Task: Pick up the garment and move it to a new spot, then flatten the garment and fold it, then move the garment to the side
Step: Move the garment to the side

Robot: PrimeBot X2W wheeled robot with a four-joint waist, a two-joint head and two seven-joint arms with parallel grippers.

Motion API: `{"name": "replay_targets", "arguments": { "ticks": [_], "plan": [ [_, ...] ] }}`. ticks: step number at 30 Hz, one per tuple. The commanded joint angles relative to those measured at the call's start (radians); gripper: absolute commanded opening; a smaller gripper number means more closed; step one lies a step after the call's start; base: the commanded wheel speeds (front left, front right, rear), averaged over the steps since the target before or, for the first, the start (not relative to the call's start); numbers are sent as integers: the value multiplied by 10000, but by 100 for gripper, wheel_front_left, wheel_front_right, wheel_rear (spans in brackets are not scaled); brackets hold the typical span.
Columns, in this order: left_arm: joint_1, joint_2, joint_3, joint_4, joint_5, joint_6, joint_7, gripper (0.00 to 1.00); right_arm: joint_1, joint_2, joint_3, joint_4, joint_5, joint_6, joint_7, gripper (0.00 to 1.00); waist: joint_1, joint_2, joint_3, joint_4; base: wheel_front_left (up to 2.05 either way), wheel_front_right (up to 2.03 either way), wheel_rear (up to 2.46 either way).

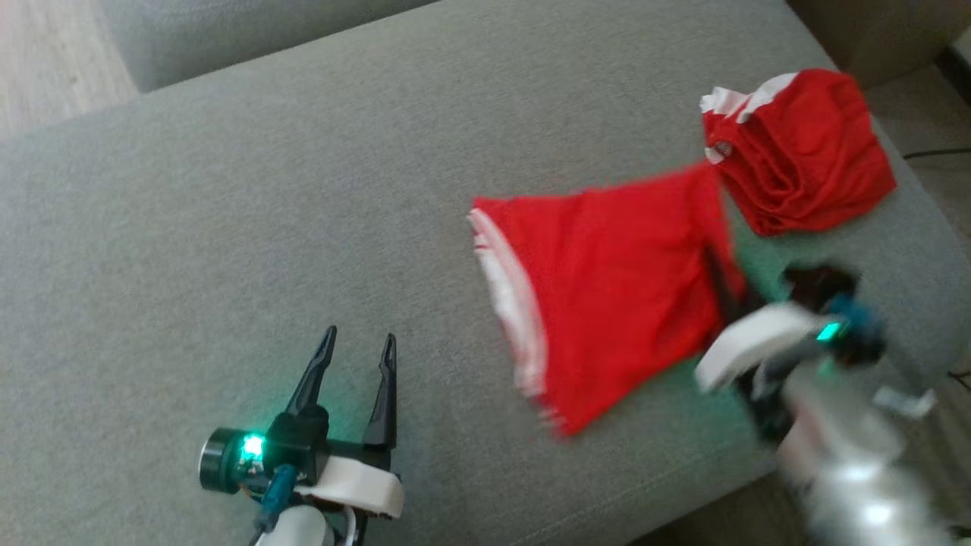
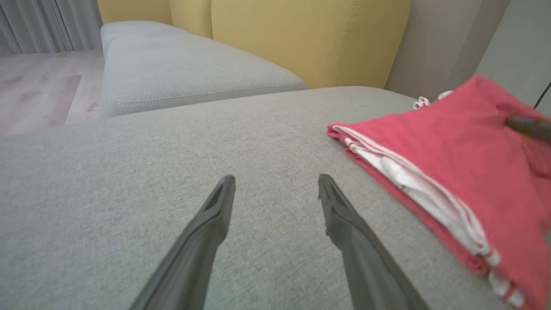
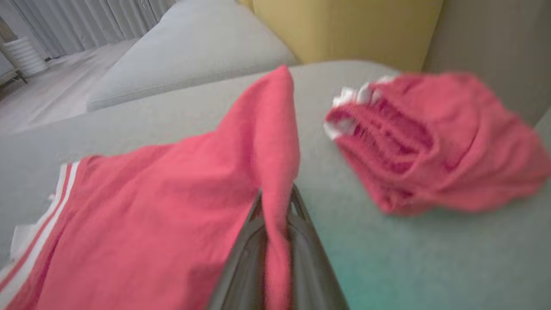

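The garment (image 1: 607, 280) is bright red with a white, striped-trim edge on its left side. It lies partly spread on the grey sofa seat (image 1: 227, 227), its right edge lifted. My right gripper (image 1: 721, 277) is shut on that lifted edge; in the right wrist view a fold of the garment (image 3: 150, 206) runs between the right gripper (image 3: 275, 206) fingers. My left gripper (image 1: 359, 337) stands open and empty over bare cushion, left of the garment. From the left wrist, the left gripper (image 2: 276, 178) points past the garment's (image 2: 452, 150) white edge.
A second red-and-white garment (image 1: 804, 152) lies bunched at the seat's far right corner, also visible from the right wrist (image 3: 430, 137). A yellow backrest (image 2: 301, 38) rises behind the seat. Another grey cushion (image 2: 172, 73) and wooden floor (image 1: 45, 53) lie beyond.
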Motion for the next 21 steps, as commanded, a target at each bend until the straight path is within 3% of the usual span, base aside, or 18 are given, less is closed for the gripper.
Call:
{"name": "replay_targets", "arguments": {
  "ticks": [1, 11, 15, 16, 17, 21],
  "plan": [
    [-345, 8, 196, -242, 111, -2, -53, 100, -755, -297, 5, -222, -170, -7, -88, 0, 0, 0, 105, 127, 0, 0, 0],
    [-570, 8, 181, -135, 285, -54, -53, 100, -3256, -2919, -898, 1317, -1354, -7, 1233, 0, 0, 0, 582, 737, 0, 0, 0],
    [-636, 8, 155, -149, 294, -44, -53, 100, -3741, -3717, -1657, 2057, -1893, -7, 1201, 0, 0, 0, 675, 883, 0, 0, 0],
    [-646, 8, 158, -161, 299, -31, -53, 100, -3849, -3825, -1936, 2194, -2039, -7, 1058, 81, 0, 0, 696, 903, 0, 0, 0],
    [-657, 8, 168, -170, 307, -25, -53, 100, -3939, -3885, -2189, 2311, -2225, -7, 908, 100, 0, 0, 716, 916, 0, 0, 0],
    [-685, 8, 290, -163, 343, 1, -53, 100, -4155, -3512, -3005, 2420, -2748, -7, 312, 100, 0, 0, 736, 903, 0, 0, 0]
  ]
}}
